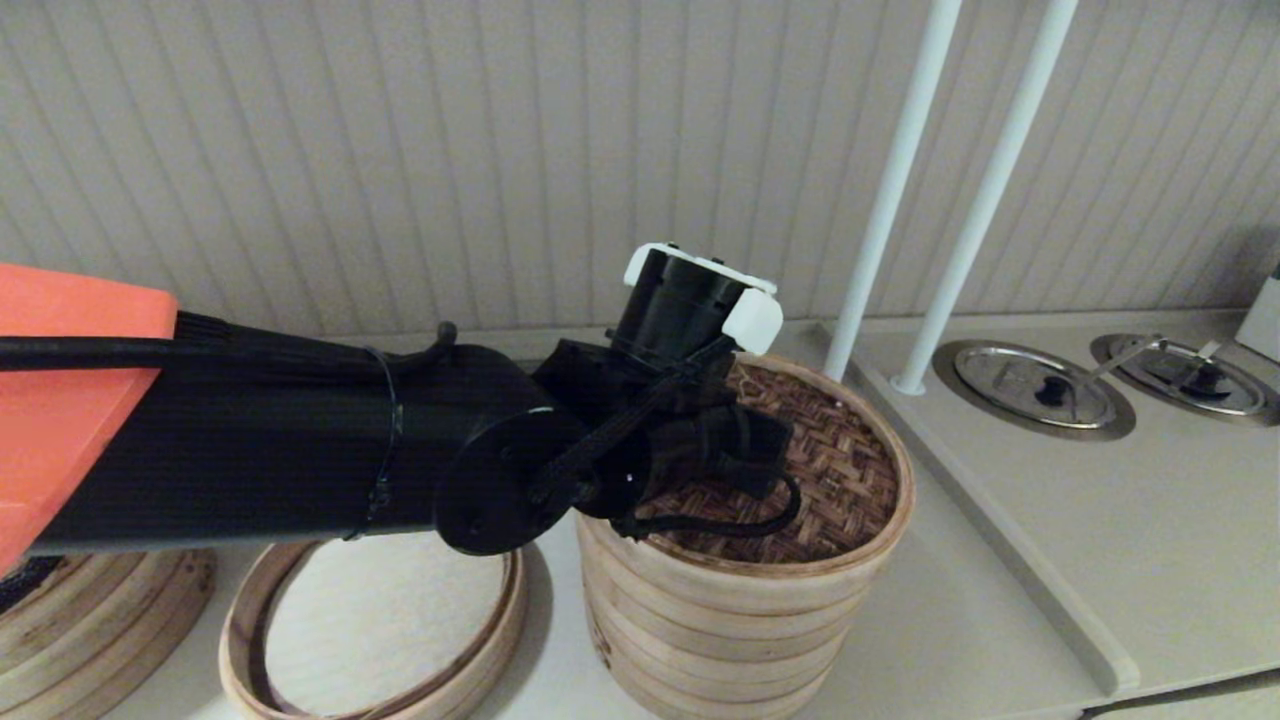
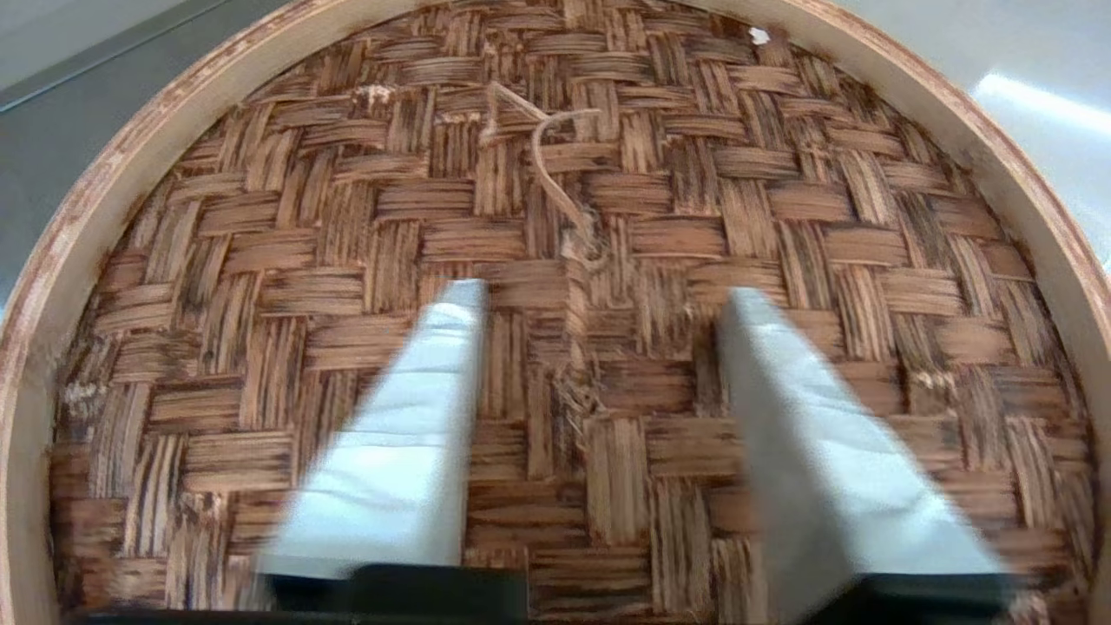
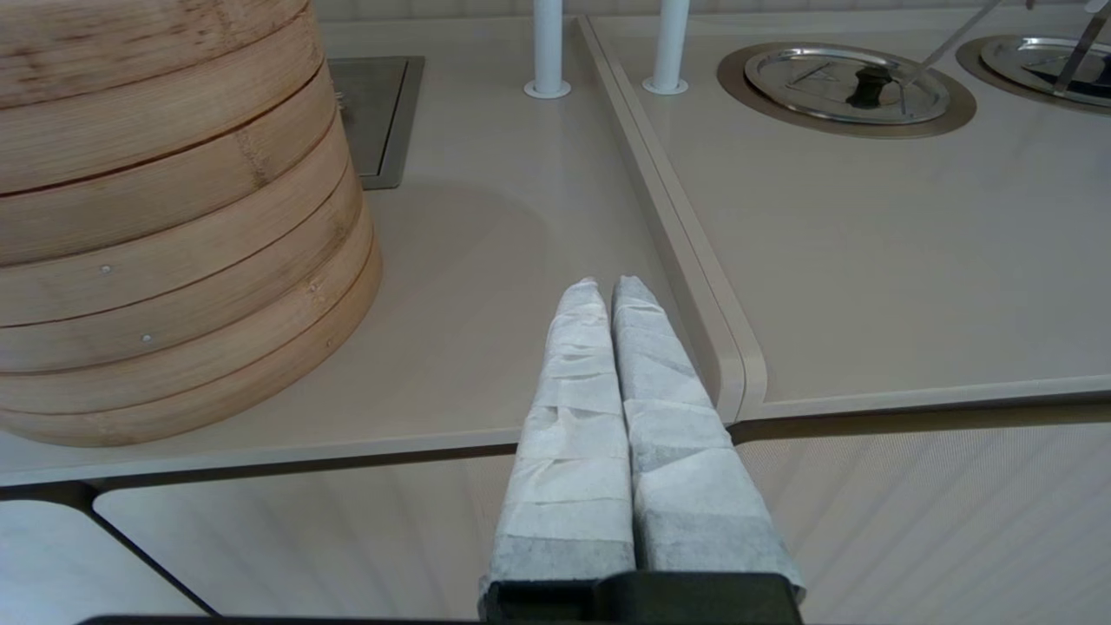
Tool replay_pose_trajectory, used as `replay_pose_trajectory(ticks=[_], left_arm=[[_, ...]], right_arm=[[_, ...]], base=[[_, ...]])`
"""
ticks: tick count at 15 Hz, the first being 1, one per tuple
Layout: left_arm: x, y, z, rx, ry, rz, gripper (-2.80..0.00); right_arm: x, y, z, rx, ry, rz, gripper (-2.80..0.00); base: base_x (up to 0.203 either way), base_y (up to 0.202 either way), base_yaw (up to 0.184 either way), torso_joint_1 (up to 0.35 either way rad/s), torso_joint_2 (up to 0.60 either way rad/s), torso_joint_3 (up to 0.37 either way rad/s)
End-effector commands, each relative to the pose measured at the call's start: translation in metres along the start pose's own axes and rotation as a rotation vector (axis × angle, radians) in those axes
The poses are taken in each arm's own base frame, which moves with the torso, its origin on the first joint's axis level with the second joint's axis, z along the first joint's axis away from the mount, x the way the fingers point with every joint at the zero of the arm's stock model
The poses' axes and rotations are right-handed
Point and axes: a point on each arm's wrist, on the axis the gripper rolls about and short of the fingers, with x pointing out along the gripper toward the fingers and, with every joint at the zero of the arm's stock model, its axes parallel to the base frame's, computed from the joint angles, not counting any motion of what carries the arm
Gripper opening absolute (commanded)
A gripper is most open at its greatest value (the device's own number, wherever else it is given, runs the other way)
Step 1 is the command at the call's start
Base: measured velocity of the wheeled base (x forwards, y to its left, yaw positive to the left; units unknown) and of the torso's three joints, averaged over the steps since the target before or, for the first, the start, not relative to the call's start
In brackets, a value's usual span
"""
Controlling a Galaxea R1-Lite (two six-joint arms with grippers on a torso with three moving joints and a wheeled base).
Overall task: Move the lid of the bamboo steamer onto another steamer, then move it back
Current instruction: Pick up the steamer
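The bamboo steamer lid (image 1: 840,470), dark herringbone weave with a pale rim, lies on top of the multi-tier stack (image 1: 720,630) in the middle of the counter. My left gripper (image 2: 605,295) hovers open just above the lid (image 2: 347,260), its white-wrapped fingers (image 2: 408,434) straddling the weave a little short of the small knot loop (image 2: 555,165); nothing is between them. The single low steamer (image 1: 375,640) with a white liner stands uncovered to the left of the stack. My right gripper (image 3: 610,286) is shut and empty, parked over the counter's front edge beside the stack (image 3: 156,217).
A larger bamboo stack (image 1: 90,620) sits at the near left corner. Two white poles (image 1: 890,200) rise behind the stack. To the right a raised counter step (image 1: 1000,540) leads to round metal lids (image 1: 1035,385) set in the surface. My left arm crosses above the low steamer.
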Motion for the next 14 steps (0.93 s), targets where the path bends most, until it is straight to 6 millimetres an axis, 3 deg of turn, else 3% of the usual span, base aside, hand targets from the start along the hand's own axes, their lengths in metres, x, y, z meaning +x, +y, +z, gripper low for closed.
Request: replay_pose_trajectory(ticks=[1,8,14], left_arm=[[-0.002,0.0,0.001,-0.003,-0.005,0.002,-2.8],[-0.007,0.002,0.004,-0.015,-0.02,-0.001,-2.8],[-0.009,0.016,0.01,-0.03,-0.04,0.031,-2.8]], right_arm=[[0.0,0.0,-0.001,0.0,0.006,0.0,-2.8],[0.0,0.0,-0.001,0.0,0.006,0.0,-2.8],[0.0,0.0,-0.001,0.0,0.006,0.0,-2.8]], base=[[0.0,0.0,0.0,0.0,0.0,0.0],[0.0,0.0,0.0,0.0,0.0,0.0],[0.0,0.0,0.0,0.0,0.0,0.0]])
